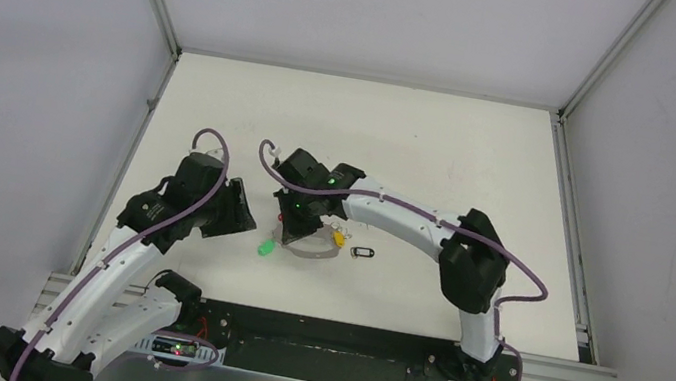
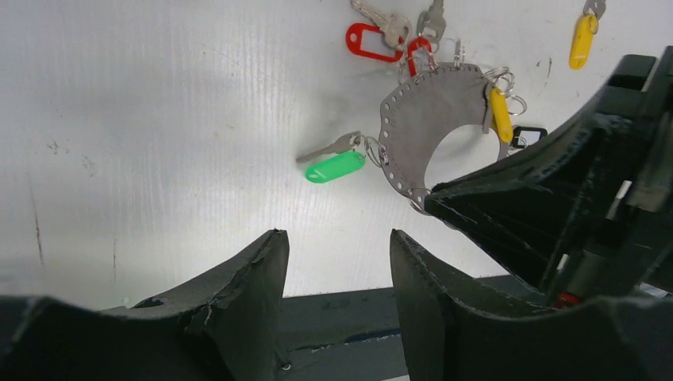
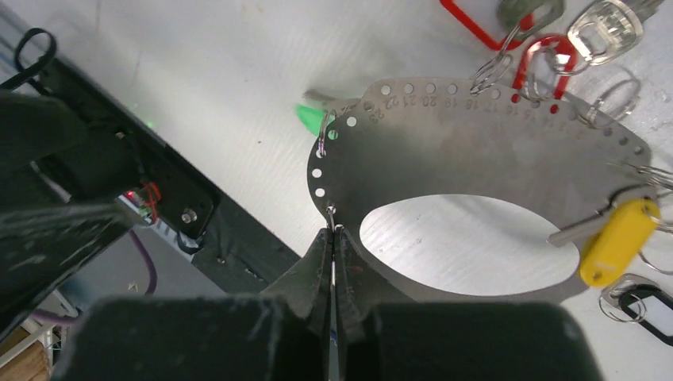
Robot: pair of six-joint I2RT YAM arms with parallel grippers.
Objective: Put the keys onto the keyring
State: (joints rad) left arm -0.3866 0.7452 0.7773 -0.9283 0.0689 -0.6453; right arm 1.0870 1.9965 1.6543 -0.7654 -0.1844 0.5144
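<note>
Right claw: shut tight, the thin near rim of the keyring pinched between its fingertips, beside a small wire ring.
Left claw: held half apart with nothing between the fingers; it hangs over the bench, to the near-left of the keyring and apart from it.
Keyring: a flat grey plate with an oval opening and a row of holes along its outer rim, placed towards the near edge of the bench, left of the middle. It is lifted off the bench, at least at the pinched rim.
Green-tagged key: hooked by its small ring at the plate's left rim, and the key nearest the left claw.
Yellow-tagged key: laid across the plate's right end, its ring apparently through a hole.
Red-tagged keys: at the far rim; it cannot be told whether both are threaded.
Black tag: just beside the right end, seemingly loose.
Second yellow-tagged key: well apart, towards the far edge, loose.
Step in hand: judged to be the plate being steadied so that a loose key can be fetched.
Method: the pinch is best not loosened; the left claw should be lowered squarely over one tag, not the thin key ring.
Risk: hooked keys may be dragged if the plate is swung.
</note>
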